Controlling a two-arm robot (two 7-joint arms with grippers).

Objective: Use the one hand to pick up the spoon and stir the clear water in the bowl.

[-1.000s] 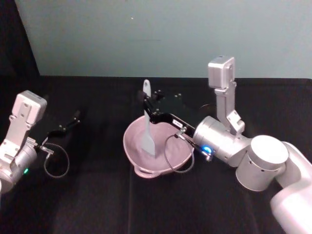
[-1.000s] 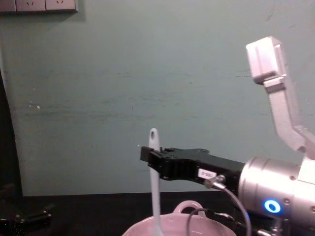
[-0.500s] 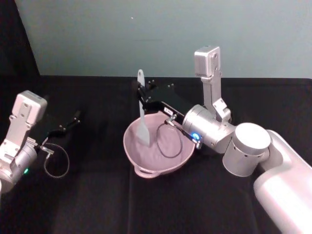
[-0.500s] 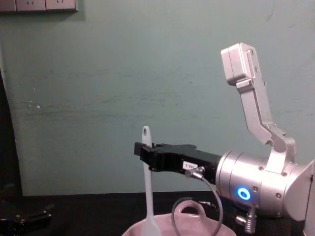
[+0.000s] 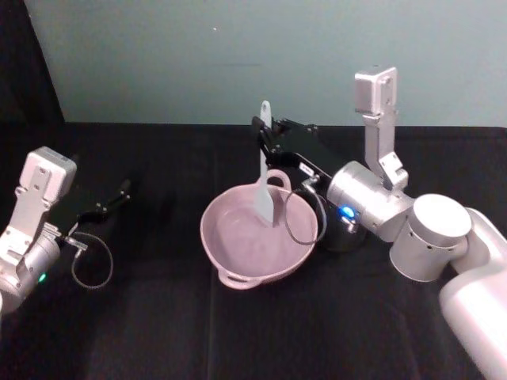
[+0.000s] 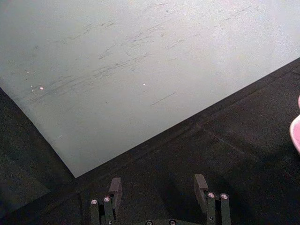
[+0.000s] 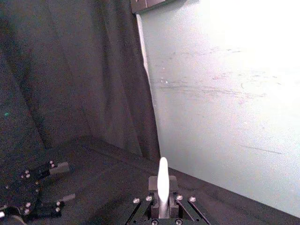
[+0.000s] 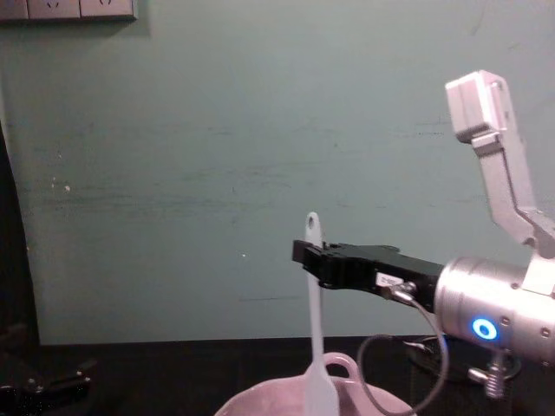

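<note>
At the centre of the black surface [image 5: 158,317], the bowl [image 5: 230,237] is sitting upright: wide, pale pink and glossy, with a small loop handle at its near rim and another showing at the far rim. Above its far right portion, the right end effector [image 5: 265,136] is reaching in from the right, level and well above the rim, its black flat jaws closing on the upper handle of the spoon [image 5: 265,186]. The spoon is hanging nearly upright, a long slim white piece whose oval-holed end is projecting just above the jaws and whose pale, translucent, flattish head is pointing down into the bowl. In the chest view, the head is dipping to about rim level; whether it is touching the inner wall or any liquid cannot be told. A small white label is showing on the side of the end effector, and behind it the silver cylindrical wrist is glowing with a blue ring. A grey cable [image 5: 301,218] is looping from that wrist over the bowl's right rim. Far to the left, well apart from the bowl, the left end effector [image 5: 123,190] is lying low over the surface, parked, and in the left wrist view its fingers [image 6: 115,186] are standing apart with nothing between them.
</note>
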